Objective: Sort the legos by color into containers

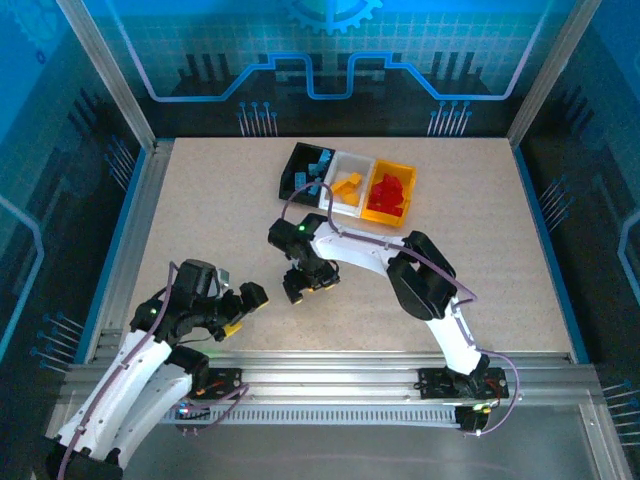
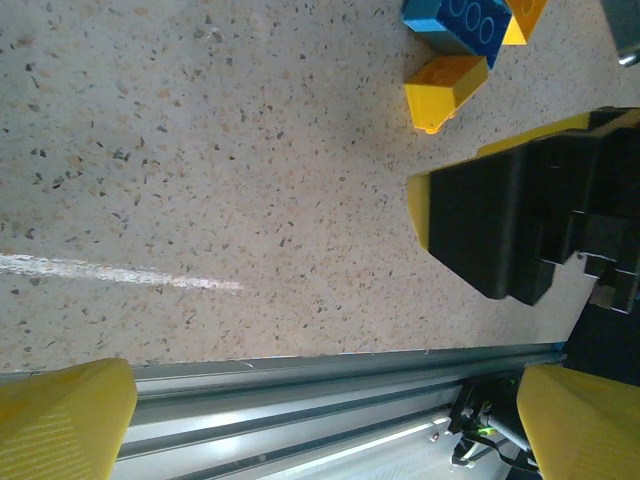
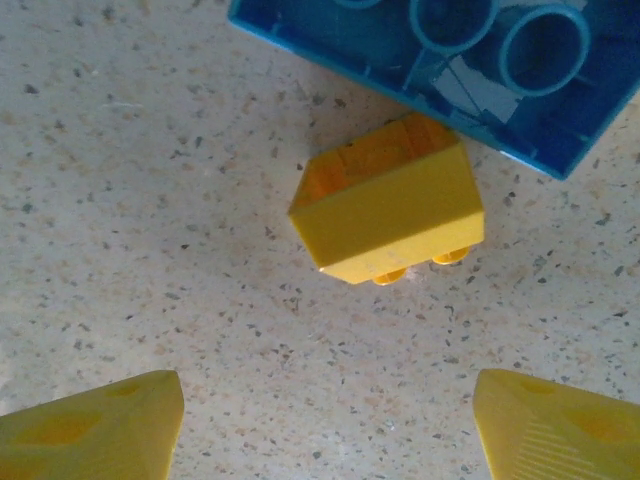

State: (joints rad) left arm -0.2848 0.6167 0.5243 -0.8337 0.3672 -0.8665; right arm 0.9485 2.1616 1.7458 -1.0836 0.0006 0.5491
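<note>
**Containers.** In the top view, three joined bins sit on the table point(image 1: 200, 200) at upper centre. The black bin point(image 1: 296, 165) holds blue bricks point(image 1: 318, 165). The white bin point(image 1: 355, 165) holds orange bricks point(image 1: 347, 188). The yellow-orange bin point(image 1: 383, 213) holds red bricks point(image 1: 390, 190).

**Loose legos.** In the right wrist view, a yellow brick point(image 3: 395, 215) lies at centre frame, tipped on its side with its studs toward the lower edge. A blue brick point(image 3: 450, 70) lies at upper right with its hollow underside showing. The two are just beside each other; whether they touch cannot be told. In the left wrist view, the same cluster sits at upper right with a further yellow brick point(image 2: 525, 15) beside it.

**Right arm** point(image 1: 420, 280). It reaches to the centre of the table, below the bins in frame. The right jaws stand parted and hold nothing. The yellow fingertips point(image 3: 90, 430) are at the lower corners of the frame, and bare table lies between them. The yellow brick lies ahead of them, apart from both.

**Left arm** point(image 1: 130, 370). It is at lower left, near the front rail point(image 2: 300, 380). The left jaws are spread wide and hold nothing, with a fingertip point(image 2: 60, 420) at each lower corner. The right arm's black wrist housing point(image 2: 520, 220) shows at the right of that frame.
</note>
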